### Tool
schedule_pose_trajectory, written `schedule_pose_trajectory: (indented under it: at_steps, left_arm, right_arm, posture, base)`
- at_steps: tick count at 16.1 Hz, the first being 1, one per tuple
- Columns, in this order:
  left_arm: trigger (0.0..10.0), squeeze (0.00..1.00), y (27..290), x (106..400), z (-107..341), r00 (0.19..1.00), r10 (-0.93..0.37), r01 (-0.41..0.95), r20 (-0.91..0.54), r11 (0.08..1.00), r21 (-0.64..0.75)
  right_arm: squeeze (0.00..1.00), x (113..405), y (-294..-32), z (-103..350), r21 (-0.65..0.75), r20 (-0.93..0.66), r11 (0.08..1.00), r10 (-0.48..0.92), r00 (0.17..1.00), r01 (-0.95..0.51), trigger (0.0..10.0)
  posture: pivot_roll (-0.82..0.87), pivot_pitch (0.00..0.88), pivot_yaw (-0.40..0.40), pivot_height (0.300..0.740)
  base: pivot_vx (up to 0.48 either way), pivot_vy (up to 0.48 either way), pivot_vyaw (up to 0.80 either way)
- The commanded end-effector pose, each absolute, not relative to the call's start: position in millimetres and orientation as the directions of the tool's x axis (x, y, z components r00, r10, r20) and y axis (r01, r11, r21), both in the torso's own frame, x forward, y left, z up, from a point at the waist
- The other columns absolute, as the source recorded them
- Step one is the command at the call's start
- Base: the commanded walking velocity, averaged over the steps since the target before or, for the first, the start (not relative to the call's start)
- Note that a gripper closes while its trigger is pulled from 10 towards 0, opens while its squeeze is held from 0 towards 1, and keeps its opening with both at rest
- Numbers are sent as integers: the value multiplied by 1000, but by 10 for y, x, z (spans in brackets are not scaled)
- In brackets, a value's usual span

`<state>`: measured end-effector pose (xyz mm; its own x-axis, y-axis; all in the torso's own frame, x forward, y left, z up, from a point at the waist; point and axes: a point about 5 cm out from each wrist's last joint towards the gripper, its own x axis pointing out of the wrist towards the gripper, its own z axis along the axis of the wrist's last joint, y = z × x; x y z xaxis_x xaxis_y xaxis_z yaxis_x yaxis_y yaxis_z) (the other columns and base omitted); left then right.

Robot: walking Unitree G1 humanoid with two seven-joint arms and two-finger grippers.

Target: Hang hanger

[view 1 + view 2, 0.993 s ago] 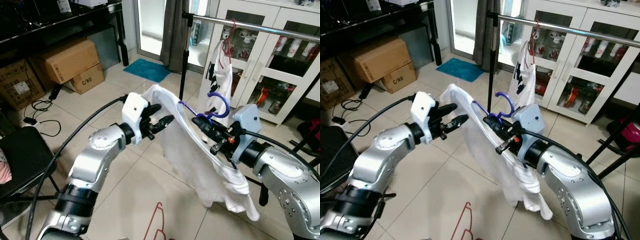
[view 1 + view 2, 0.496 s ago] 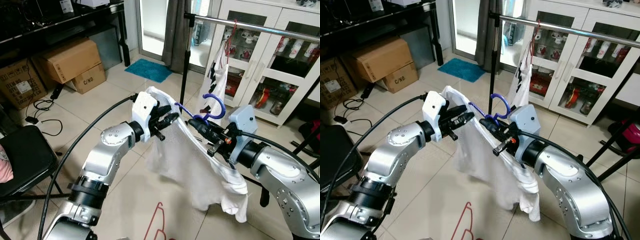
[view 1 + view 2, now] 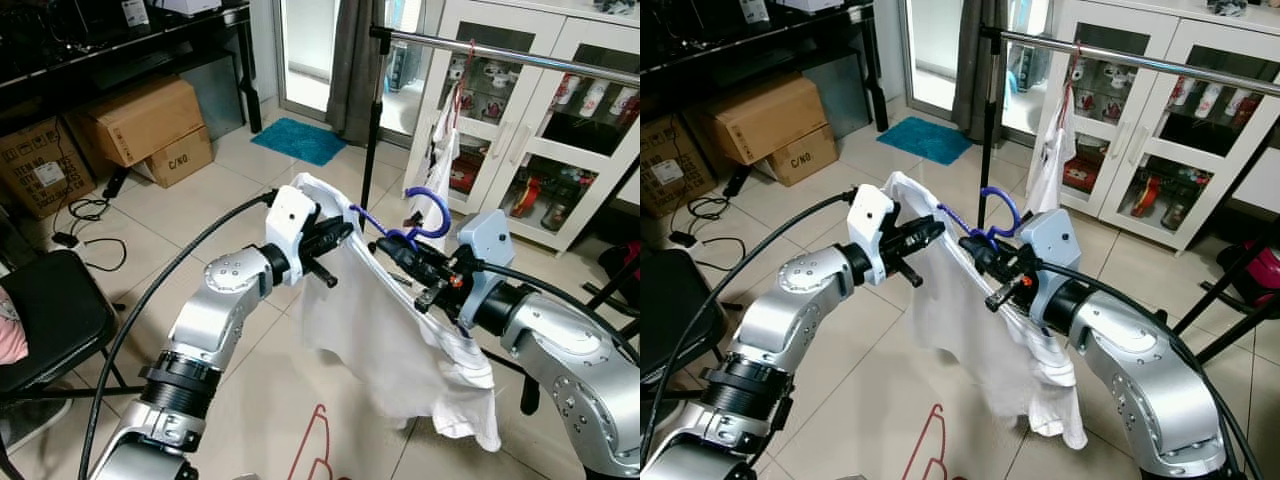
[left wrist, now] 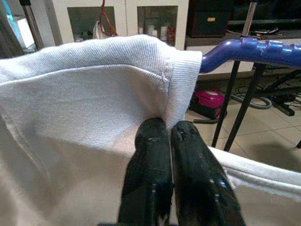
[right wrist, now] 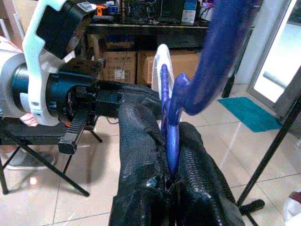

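Purple hanger (image 3: 425, 215) sat clamped in the right gripper (image 3: 400, 255), left gripper (image 3: 335, 235) pinching the white shirt (image 3: 390, 340); drawing the collar over the hanger's free left end seemed wisest.

A lived-in room of a home.
Tiled floor (image 3: 250, 390), white glass-fronted cabinet (image 3: 545, 120) of crockery, clothes rail (image 3: 500, 50), cardboard boxes (image 3: 140, 120), teal doormat (image 3: 295, 140).
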<state>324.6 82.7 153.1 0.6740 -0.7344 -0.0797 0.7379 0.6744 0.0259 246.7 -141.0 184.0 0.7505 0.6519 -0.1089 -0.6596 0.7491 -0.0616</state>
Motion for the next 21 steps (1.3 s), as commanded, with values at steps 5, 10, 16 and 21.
schedule_pose_trajectory:
  at_steps: [5, 10, 16, 21]
  left_arm:
    - [0, 0, 824, 3254, 1585, 665, -744, 746, -61, 664, 45]
    - [0, 0, 910, 3088, 1675, 622, -781, 783, -56, 618, 73]
    - [0, 0, 1613, 3407, 1981, 907, -420, 406, 21, 887, 219]
    - [0, 0, 2109, 3618, 2159, 981, -185, 158, 54, 931, 328]
  right_arm:
    - [0, 2490, -1381, 1915, -73, -92, 742, 660, 745, -666, 0]
    - [0, 2650, -1782, 1605, -107, -296, 906, 365, 883, -410, 0]
    - [0, 2454, -1681, 1644, -67, -253, 766, 607, 754, -639, 0]
    - [0, 2244, -1634, 1709, 39, -175, 636, 763, 622, -770, 0]
  posture:
    - [-107, 0, 14, 740]
    - [-101, 0, 15, 740]
    - [-94, 0, 15, 740]
    - [-99, 0, 32, 740]
  base:
    - [0, 0, 0]
    - [0, 0, 0]
    - [0, 0, 0]
    - [0, 0, 0]
